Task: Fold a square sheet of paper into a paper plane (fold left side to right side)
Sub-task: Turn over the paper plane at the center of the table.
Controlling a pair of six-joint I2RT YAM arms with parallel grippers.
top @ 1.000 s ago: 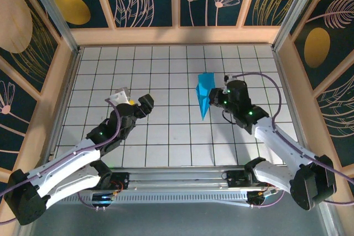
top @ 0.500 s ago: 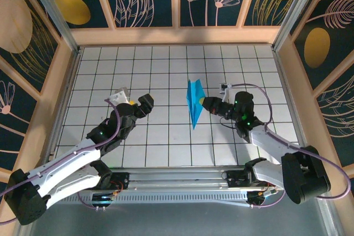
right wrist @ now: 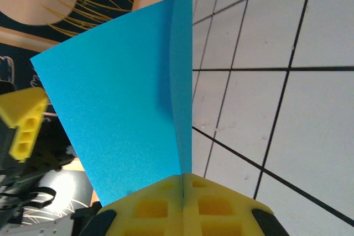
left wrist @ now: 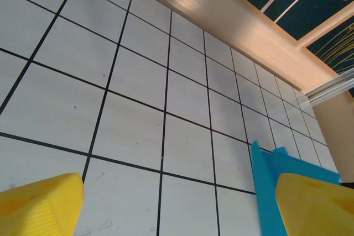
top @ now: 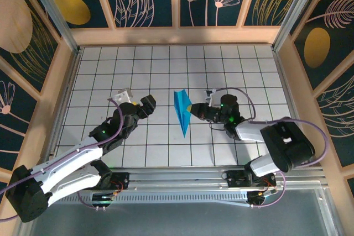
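Note:
The square sheet of paper, folded into a slim turquoise-blue dart, the paper plane [top: 181,112], is held on edge above the tiled floor near the middle, its point toward the near side. My right gripper [top: 191,109] is shut on its right side. In the right wrist view the yellow pads [right wrist: 160,205] pinch the paper plane [right wrist: 127,103] at its fold. My left gripper [top: 135,99] stands open about two tiles to the left of the paper. In the left wrist view its gripper [left wrist: 177,214] has bare floor between the fingers, and the paper plane [left wrist: 264,189] shows beside the right finger [left wrist: 315,205].
White tiled floor [top: 166,70] with black grid lines, enclosed by wooden walls [top: 177,35] and aluminium posts [top: 58,23]. The arms' base rail [top: 182,183] runs along the near edge. The right arm's body and cable [top: 260,131] lie to the right of the paper.
My right gripper has carried the blue paper leftward about one tile, toward the middle and the left gripper. The left arm has barely moved and stays open.

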